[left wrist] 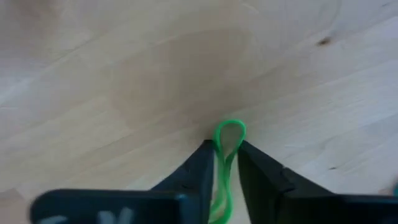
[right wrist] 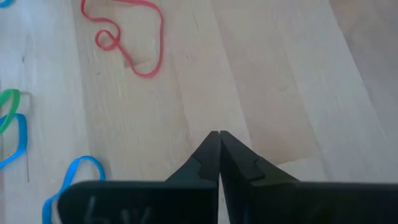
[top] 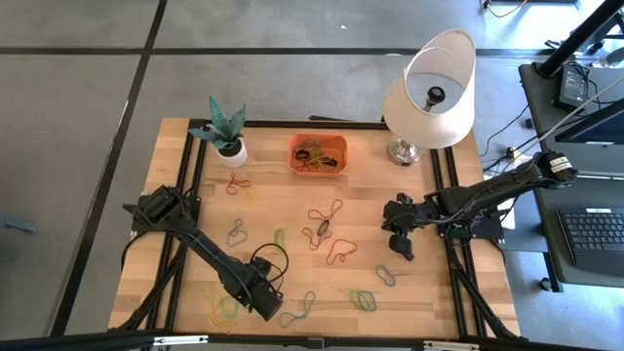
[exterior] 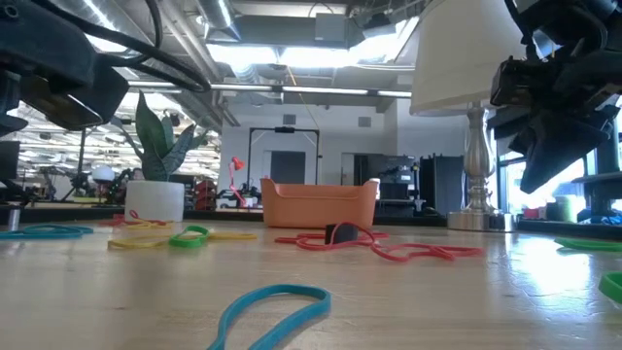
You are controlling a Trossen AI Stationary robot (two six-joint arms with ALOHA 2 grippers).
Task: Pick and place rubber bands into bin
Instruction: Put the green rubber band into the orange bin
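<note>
Green band (left wrist: 225,163) between my left gripper's closing fingers, near edge.
Right gripper (right wrist: 219,138) shut, empty; one bin (top: 318,154) far, over ten loose bands between.

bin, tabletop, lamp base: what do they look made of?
Bin: probably plastic; uniform orange, matte, rounded corners, thin low walls.
Tabletop: wood, likely butcher-block; visible grain, plank seams, light satin finish.
Lamp base: looks like polished metal; silvery, turned stem, bright reflections.
</note>
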